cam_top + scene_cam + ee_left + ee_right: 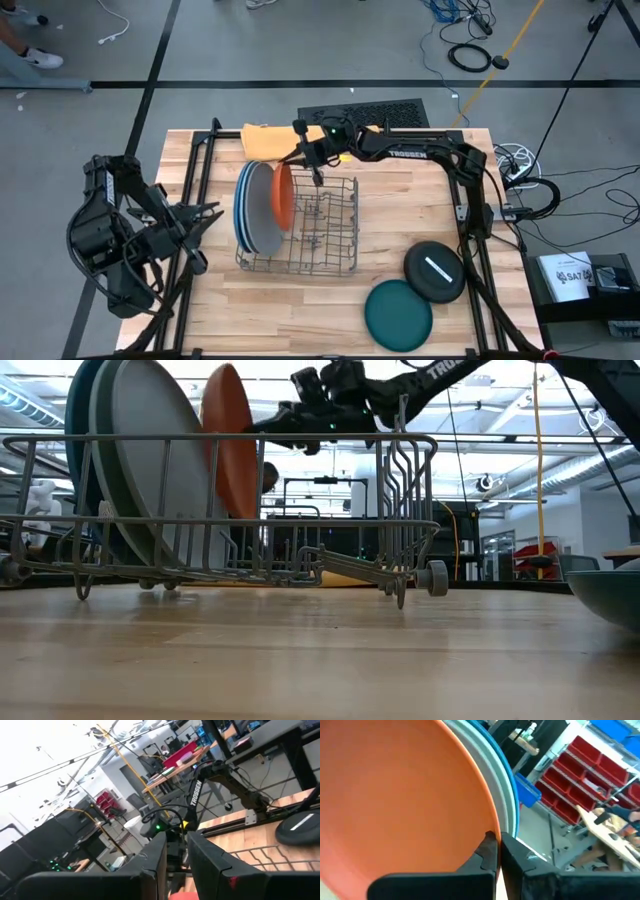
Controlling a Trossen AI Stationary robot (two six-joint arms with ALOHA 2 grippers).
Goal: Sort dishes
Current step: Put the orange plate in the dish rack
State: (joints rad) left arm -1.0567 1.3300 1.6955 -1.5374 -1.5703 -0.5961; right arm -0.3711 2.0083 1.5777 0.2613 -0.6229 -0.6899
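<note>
High view: right tool (300, 150) (outstretched arm) pinches orange plate (283, 195).

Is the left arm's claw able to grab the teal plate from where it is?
Probably not. The left claw sits at the table's left edge, and the wire rack stands between it and the teal plate, which lies near the right side.

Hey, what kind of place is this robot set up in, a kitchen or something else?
Not a kitchen; it looks like a robotics lab or workshop. Red storage bins line shelving, cables lie loose on the grey floor, and the wire dish rack sits on a wooden bench between two arms.
</note>
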